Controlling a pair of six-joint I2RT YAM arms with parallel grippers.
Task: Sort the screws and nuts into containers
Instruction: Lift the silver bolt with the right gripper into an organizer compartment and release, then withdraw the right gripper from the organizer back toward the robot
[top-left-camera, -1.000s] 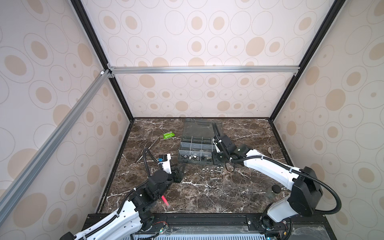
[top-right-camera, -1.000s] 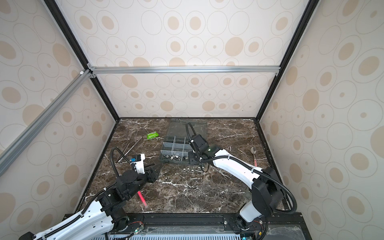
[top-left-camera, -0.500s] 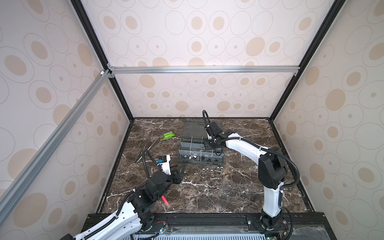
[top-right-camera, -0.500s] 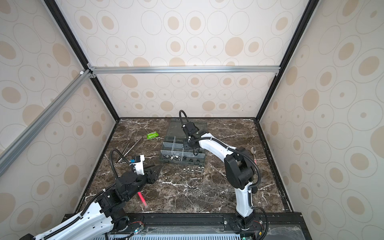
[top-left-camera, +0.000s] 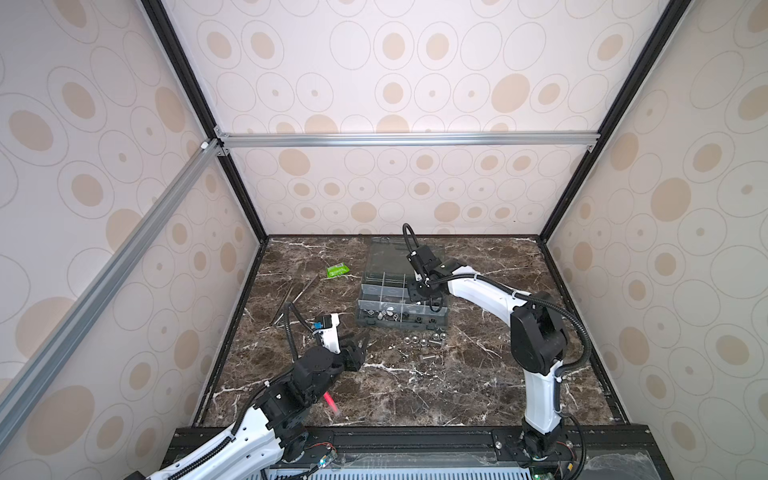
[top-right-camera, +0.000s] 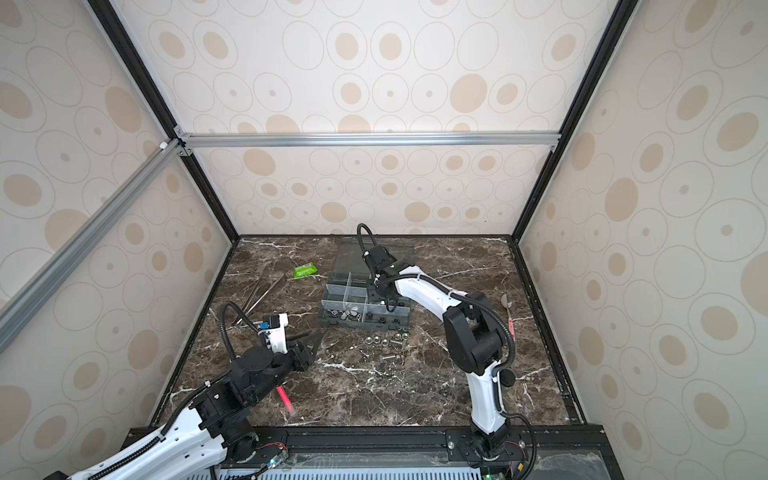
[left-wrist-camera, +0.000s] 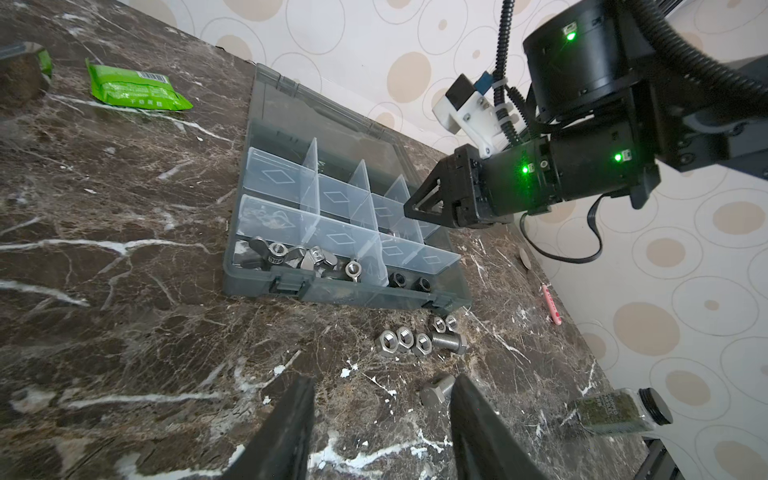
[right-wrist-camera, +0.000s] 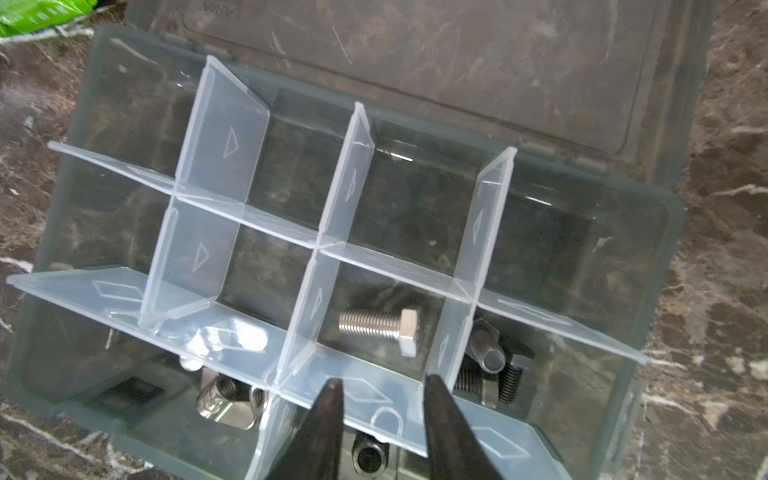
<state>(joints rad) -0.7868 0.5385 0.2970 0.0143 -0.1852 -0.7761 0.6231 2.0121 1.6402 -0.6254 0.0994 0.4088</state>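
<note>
Silver screw (right-wrist-camera: 384, 329) in compartment (right-wrist-camera: 374, 296) | just ahead of right gripper (right-wrist-camera: 382, 379) | jaws spread, empty

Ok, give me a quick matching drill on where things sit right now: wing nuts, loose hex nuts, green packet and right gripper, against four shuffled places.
1 wing nuts
2 loose hex nuts
3 green packet
4 right gripper

A on the table beside the open lid
B over the organiser box, jaws apart, nothing held
C on the table in front of the box
D inside a corner compartment

Pairs: 1-D, 2-C, 3-A, 4-B
</note>
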